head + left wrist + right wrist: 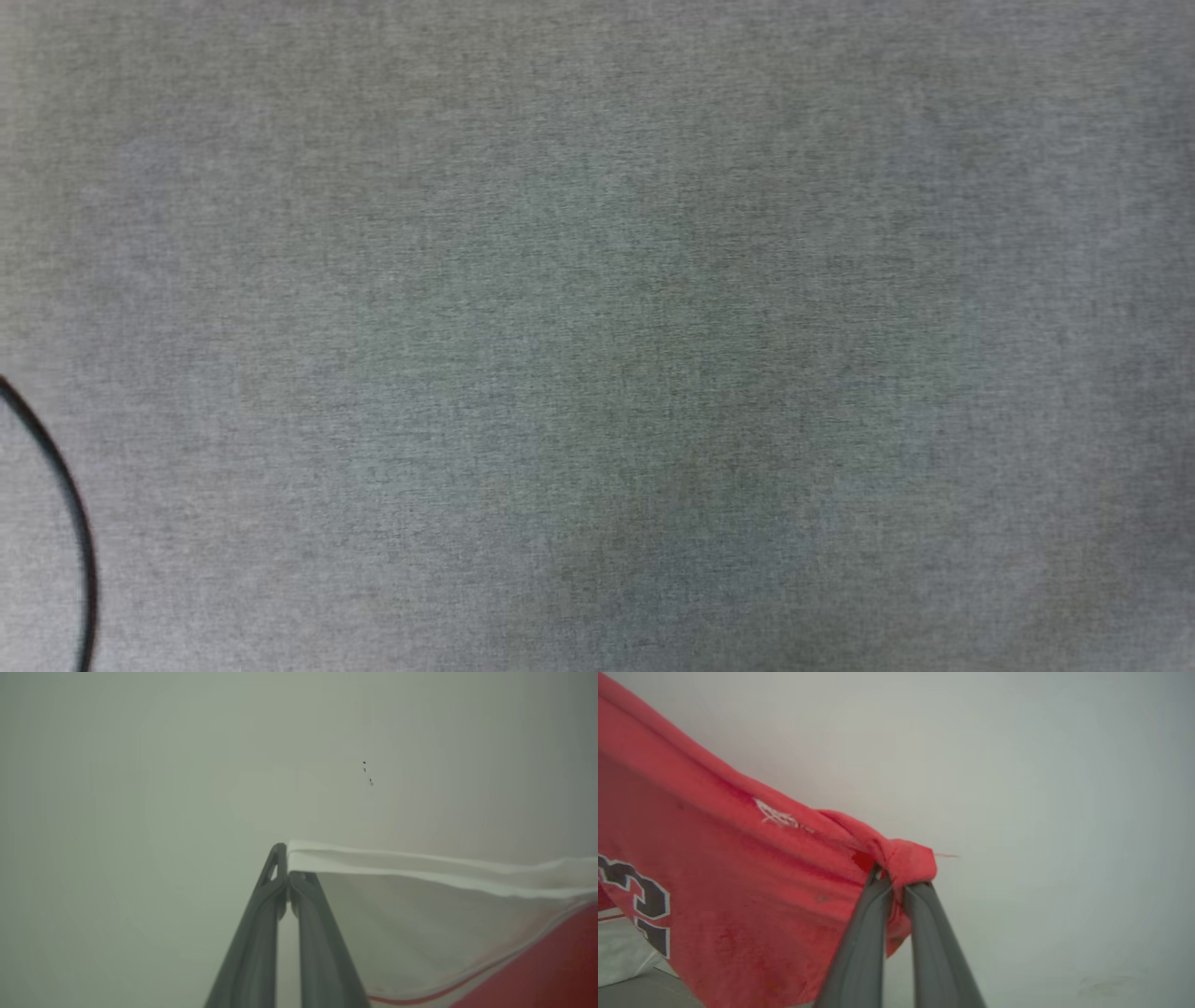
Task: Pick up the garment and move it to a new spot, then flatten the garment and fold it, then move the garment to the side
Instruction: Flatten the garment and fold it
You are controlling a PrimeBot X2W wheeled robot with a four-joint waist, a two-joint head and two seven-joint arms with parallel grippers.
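My left gripper (286,871) is shut on the hem of the garment's white sleeve (420,872); the sleeve stretches off to the right, and red cloth (551,961) shows in the lower right corner. In the right wrist view my right gripper (896,882) is shut on a bunched red corner of the garment (738,858), which hangs taut to the left. Part of its black print with white outline (642,900) shows at the left edge. Both wrist views have a pale, plain wall behind the cloth.
The head view looks down on a grey woven table surface (597,308). A thin black cable (70,523) curves along its lower left edge. A bit of white cloth (621,952) lies on a grey surface at the right wrist view's lower left.
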